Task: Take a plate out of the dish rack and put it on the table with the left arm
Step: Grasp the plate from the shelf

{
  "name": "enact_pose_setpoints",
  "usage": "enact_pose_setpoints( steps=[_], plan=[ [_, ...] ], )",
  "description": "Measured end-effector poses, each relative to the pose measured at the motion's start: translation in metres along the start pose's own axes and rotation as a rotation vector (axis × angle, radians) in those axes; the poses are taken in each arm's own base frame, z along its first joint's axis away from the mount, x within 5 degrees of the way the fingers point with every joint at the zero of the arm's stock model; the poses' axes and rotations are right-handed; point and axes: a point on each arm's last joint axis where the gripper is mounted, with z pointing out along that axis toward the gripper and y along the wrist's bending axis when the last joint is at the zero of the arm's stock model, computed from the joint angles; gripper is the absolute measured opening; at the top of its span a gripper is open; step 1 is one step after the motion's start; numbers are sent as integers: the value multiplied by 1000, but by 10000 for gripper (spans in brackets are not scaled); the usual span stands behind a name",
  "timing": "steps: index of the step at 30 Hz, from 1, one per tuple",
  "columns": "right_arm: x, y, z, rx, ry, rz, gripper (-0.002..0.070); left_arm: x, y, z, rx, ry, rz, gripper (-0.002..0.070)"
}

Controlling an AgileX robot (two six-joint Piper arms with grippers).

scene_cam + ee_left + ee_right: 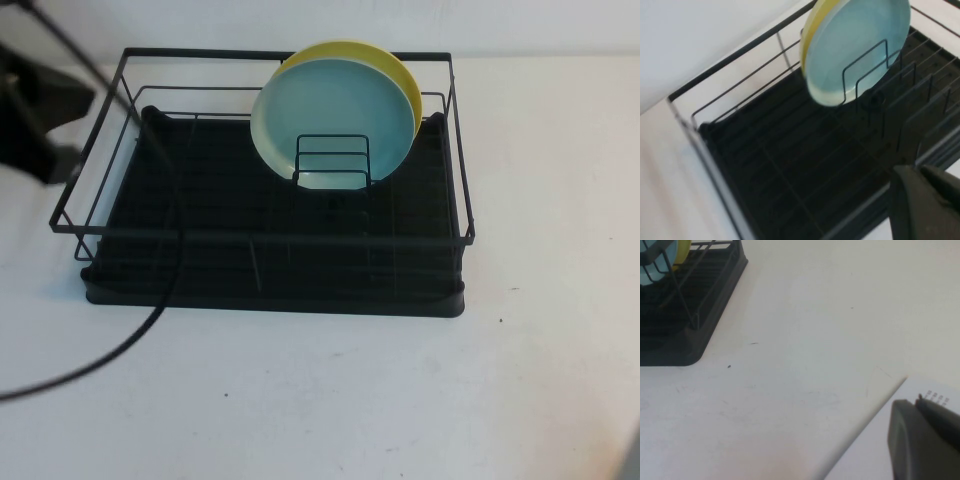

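The pale blue plate (335,110) stands upright in the small wire plate holder (333,160) of the black dish rack (270,238), with a yellow plate (400,70) right behind it. In the left wrist view the plate (855,45) stands on the rack's tray (790,165). My left arm (40,110) hangs over the rack's left end. My left gripper (918,171) is shut and empty, high up by the rack's left end and well apart from the plate. My right gripper (916,401) is shut and empty over the table's edge, far right of the rack.
The white table (350,390) lies bare in front of and to the right of the rack. A black cable (130,340) trails from the left arm across the rack's left front. The right wrist view shows the rack's corner (700,300).
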Motion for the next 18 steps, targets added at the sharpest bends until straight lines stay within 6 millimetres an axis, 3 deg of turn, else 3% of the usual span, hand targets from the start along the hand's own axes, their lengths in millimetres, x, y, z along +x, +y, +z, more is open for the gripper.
enact_pose_setpoints(
  steps=[4, 6, 12, 15, 18],
  plan=[
    [0, 0, 0, 0, 0, 0, -20, -18, 16, 45, 90, 1, 74, -1],
    [0, 0, 0, 0, 0, 0, -20, -25, 22, 67, 129, -11, 125, 34],
    [0, 0, 0, 0, 0, 0, -20, -44, 16, 131, 217, -47, 331, 363],
    [0, 0, 0, 0, 0, 0, -20, -54, 5, 164, 208, -88, 362, 444],
    [0, 0, 0, 0, 0, 0, -20, -59, -4, 197, 166, -127, 400, 467]
  ],
)
